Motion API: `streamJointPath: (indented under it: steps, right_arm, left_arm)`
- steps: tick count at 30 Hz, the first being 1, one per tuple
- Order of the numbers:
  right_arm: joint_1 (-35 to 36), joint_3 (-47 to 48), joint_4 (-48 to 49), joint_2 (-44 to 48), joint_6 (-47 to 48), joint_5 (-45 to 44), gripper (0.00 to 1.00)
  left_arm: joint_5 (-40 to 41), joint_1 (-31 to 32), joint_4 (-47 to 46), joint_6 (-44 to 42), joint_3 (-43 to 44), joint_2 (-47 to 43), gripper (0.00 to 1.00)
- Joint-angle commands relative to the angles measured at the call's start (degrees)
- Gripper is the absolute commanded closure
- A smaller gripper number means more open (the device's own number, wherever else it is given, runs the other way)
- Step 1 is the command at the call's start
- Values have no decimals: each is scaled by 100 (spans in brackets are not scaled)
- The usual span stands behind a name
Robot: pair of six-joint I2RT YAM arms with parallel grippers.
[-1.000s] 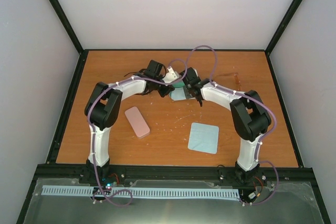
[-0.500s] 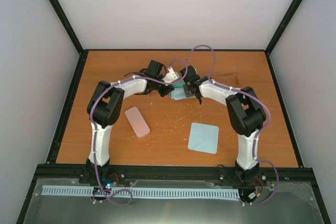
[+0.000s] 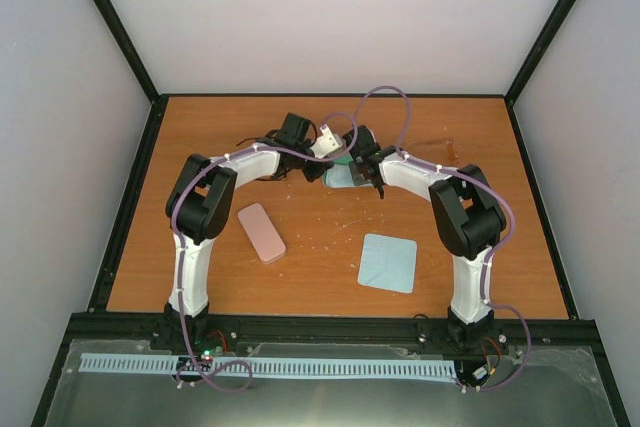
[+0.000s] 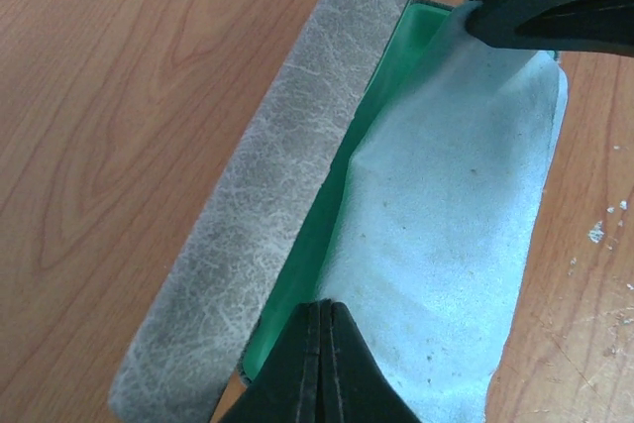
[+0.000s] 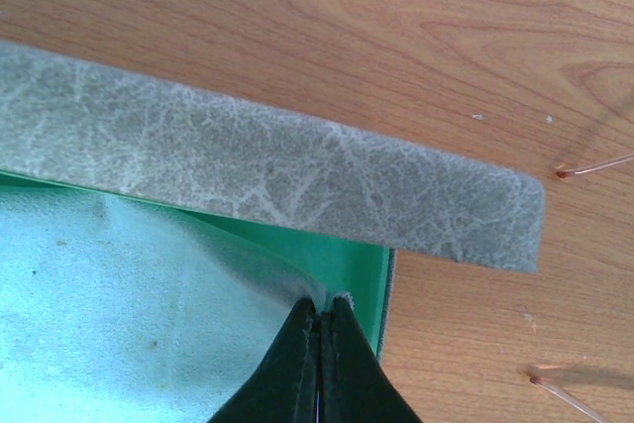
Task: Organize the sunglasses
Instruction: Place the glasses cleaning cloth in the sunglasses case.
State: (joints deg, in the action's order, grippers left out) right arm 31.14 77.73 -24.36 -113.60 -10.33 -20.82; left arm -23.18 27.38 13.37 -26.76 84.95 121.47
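Note:
An open grey case (image 4: 267, 195) with green lining (image 5: 342, 260) lies at the table's middle back. A pale blue cloth (image 4: 456, 205) lies over the lining. My left gripper (image 4: 325, 309) is shut on the cloth's back left corner. My right gripper (image 5: 322, 302) is shut on a bunched corner of the cloth (image 5: 119, 324); both meet over the case (image 3: 340, 175). Thin reddish-brown sunglasses (image 3: 446, 152) lie right of the case, and their temple tips (image 5: 594, 165) show in the right wrist view. Dark wire-like sunglasses (image 3: 252, 141) lie by the left arm, partly hidden.
A closed pink case (image 3: 261, 232) lies at the left front. A second pale blue cloth (image 3: 388, 262) lies flat at the right front. Black frame posts and pale walls border the wooden table (image 3: 320, 277).
The right arm's elbow has swung a little left and back. Both grippers stay together over the case, holding the cloth.

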Motion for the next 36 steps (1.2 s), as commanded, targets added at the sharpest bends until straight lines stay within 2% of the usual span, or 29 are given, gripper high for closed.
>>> streamJointPath:
  steps: [1,33,36]
  right_arm:
    - [-35,47,124,-98,-31,-138,97]
    - [-127,88,283,-342,-133,-321,97]
    - [-131,72,298,-340,-145,-355,97]
  left_arm:
    - [42,-31,-157,-143,190,89,100]
    - [269,-24,-370,-191,217,330,99]
    - [294,-22,-615,-173,198,300,99]
